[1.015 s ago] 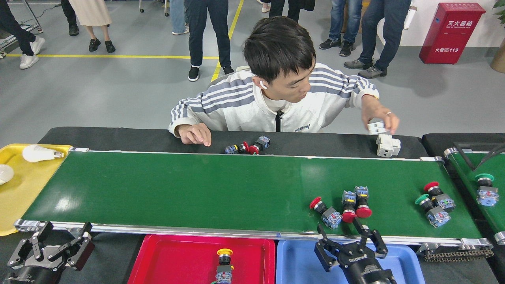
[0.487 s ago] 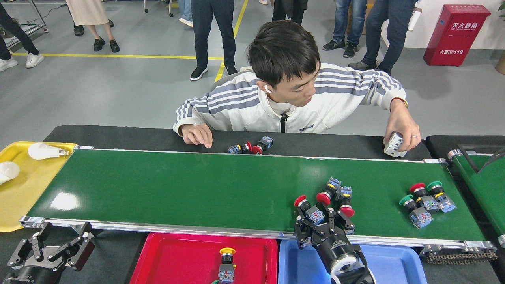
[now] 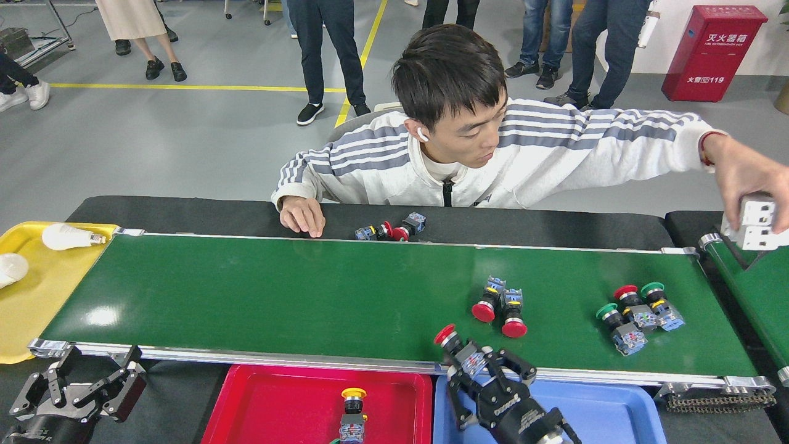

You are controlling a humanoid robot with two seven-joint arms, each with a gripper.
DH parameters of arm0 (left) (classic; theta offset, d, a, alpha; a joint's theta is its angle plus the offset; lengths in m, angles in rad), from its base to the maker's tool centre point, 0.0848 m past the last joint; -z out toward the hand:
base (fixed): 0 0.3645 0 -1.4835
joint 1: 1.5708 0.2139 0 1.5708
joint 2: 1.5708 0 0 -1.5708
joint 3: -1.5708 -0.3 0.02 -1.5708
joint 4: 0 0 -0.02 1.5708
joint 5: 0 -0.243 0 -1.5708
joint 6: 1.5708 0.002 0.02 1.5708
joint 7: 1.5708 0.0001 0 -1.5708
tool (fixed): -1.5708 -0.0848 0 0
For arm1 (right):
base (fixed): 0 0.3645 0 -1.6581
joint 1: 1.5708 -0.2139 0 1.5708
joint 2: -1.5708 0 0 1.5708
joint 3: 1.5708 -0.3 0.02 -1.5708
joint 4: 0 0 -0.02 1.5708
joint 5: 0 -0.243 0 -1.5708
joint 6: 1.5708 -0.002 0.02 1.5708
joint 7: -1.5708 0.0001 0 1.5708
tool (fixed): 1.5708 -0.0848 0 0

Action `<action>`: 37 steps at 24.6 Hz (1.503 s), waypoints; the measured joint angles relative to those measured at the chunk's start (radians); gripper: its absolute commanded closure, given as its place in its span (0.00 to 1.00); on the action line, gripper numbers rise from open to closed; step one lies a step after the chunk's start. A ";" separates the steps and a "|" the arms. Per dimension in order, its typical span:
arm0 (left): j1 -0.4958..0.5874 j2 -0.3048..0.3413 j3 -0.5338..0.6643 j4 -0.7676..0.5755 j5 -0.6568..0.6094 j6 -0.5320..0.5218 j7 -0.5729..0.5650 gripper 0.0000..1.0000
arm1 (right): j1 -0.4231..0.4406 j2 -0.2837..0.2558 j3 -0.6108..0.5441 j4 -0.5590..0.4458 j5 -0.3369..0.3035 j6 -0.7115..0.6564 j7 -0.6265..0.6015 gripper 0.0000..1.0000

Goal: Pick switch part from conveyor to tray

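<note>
Right gripper (image 3: pixel 478 370) sits over the near rail of the conveyor (image 3: pixel 296 296), fingers clamped on a red-capped switch part (image 3: pixel 459 350); the part's red cap points up and left of the fingers, its body between them. Directly below the gripper lies the blue tray (image 3: pixel 592 410); to its left, the red tray (image 3: pixel 277 401) holds one yellow-capped switch (image 3: pixel 352 410). Just beyond the gripper, up-right on the belt, a pair of red-capped switches (image 3: pixel 500 305) lie touching. Farther right, a cluster of three switches (image 3: pixel 638 311), two green caps and one red. Left gripper (image 3: pixel 80 391) rests off the belt at the near-left corner, fingers spread, empty. A person's hand (image 3: pixel 749 182) holds white blocks (image 3: pixel 755 225) far right.
</note>
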 measured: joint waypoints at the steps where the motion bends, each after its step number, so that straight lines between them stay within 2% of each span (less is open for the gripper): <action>1: 0.000 0.000 0.000 0.000 0.000 0.000 0.000 0.00 | 0.000 0.009 0.009 0.001 0.000 -0.034 0.000 0.00; 6: -0.003 0.000 0.000 0.000 0.000 0.000 0.000 0.00 | -0.003 0.016 0.006 0.002 -0.009 -0.089 0.000 0.00; 9: -0.003 0.000 0.000 0.001 0.000 -0.002 0.000 0.00 | 0.032 0.029 -0.147 -0.013 -0.074 -0.057 -0.005 0.00; 11: -0.003 0.000 0.001 0.008 0.000 -0.003 0.000 0.00 | 0.107 0.060 -0.264 -0.043 -0.108 -0.003 -0.015 0.00; 14: -0.003 0.000 0.003 0.014 0.000 0.001 0.000 0.00 | 0.193 0.072 -0.433 -0.062 -0.118 0.106 -0.066 0.01; 16: -0.003 0.000 0.004 0.014 0.000 0.002 0.000 0.00 | 0.220 0.071 -0.480 -0.064 -0.119 0.190 -0.120 0.01; 21: -0.016 0.000 0.002 0.014 0.000 0.006 0.000 0.00 | 0.203 0.042 -0.484 -0.050 -0.099 0.370 -0.156 0.01; 25: -0.021 0.000 -0.003 0.014 0.000 0.008 0.001 0.00 | 0.102 0.037 -0.402 0.004 -0.021 0.418 -0.135 0.01; 31: -0.022 0.000 -0.004 0.015 0.000 0.006 0.001 0.00 | -0.029 0.037 -0.264 0.120 0.015 0.456 -0.089 0.01; 32: -0.022 0.000 -0.004 0.015 0.000 0.005 0.001 0.00 | -0.054 0.037 -0.230 0.144 0.015 0.486 -0.080 0.04; 33: -0.022 0.000 -0.004 0.015 0.000 0.004 0.001 0.00 | -0.075 0.037 -0.197 0.163 0.015 0.515 -0.074 0.12; 34: -0.022 0.000 -0.005 0.014 0.000 0.004 0.001 0.00 | -0.091 0.037 -0.165 0.181 0.015 0.543 -0.072 0.26; 35: -0.022 0.000 -0.005 0.014 0.000 0.004 0.001 0.00 | -0.104 0.035 -0.139 0.193 0.015 0.560 -0.070 0.50; 36: -0.022 0.000 -0.005 0.014 0.000 0.004 0.001 0.00 | -0.112 0.031 -0.116 0.202 0.015 0.574 -0.068 0.67; 37: -0.022 0.000 -0.005 0.014 0.000 0.003 0.001 0.00 | -0.117 0.019 -0.097 0.207 0.015 0.581 -0.067 0.77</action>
